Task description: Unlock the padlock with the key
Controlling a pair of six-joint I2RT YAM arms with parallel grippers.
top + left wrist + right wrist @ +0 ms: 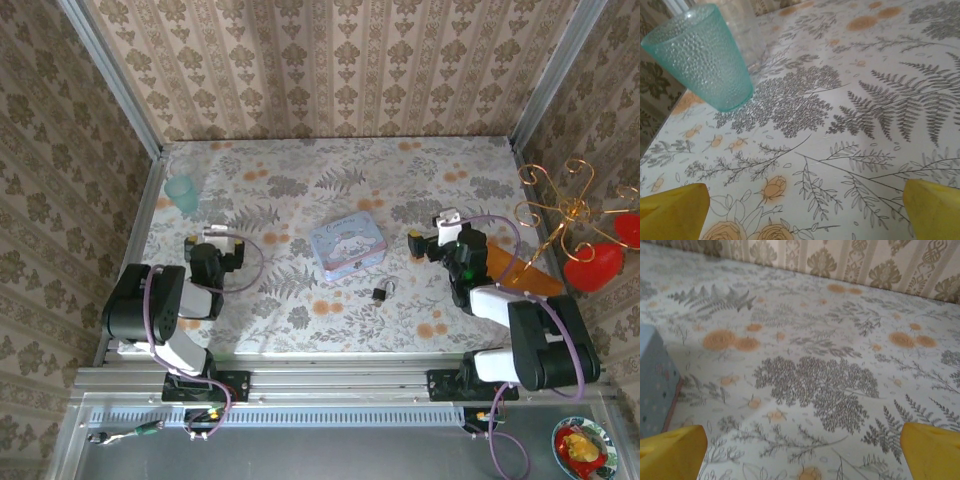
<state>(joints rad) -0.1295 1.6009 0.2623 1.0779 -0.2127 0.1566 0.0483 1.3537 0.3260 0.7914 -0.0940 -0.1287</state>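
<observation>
both the left jaws and the right jaws stand wide open, empty. the tiny dark padlock [381,293] lies on the table [300,170] just beside the pale blue tin [347,247]. probably rigid, light and slippery; best pinched across its flat body.

Walled on three sides in beige damask-striped wallpaper [330,60]; floral fern-print tabletop [290,170]; aluminium rail [330,382] along near edge; softly, evenly lit.

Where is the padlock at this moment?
In the top view, the padlock lies on the table just right of centre, close to the near right corner of the blue tin but apart from it.
</observation>
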